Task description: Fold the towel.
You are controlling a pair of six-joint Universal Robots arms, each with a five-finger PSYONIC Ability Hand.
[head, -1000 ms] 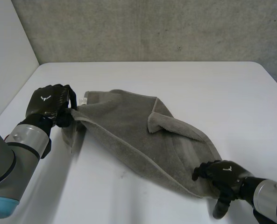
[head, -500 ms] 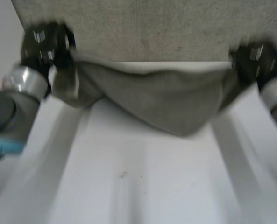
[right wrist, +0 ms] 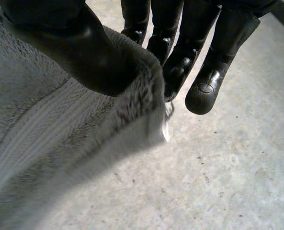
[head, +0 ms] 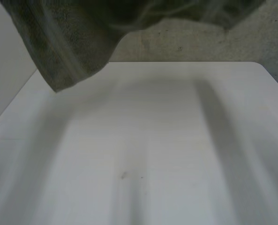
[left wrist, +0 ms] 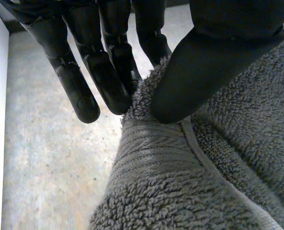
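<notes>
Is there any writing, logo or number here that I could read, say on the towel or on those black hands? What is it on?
None: no word, label, brand, number or sign can be read.
The grey towel shows plain terry and a woven band, with no tag.
The left hand and the right hand, each pinching the towel, show no lettering.
The white table bears no writing.

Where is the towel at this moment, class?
In the head view the towel hangs in the air above the white table, drooping lowest on the left. The left hand and right hand each pinch it between thumb and fingers.
</notes>
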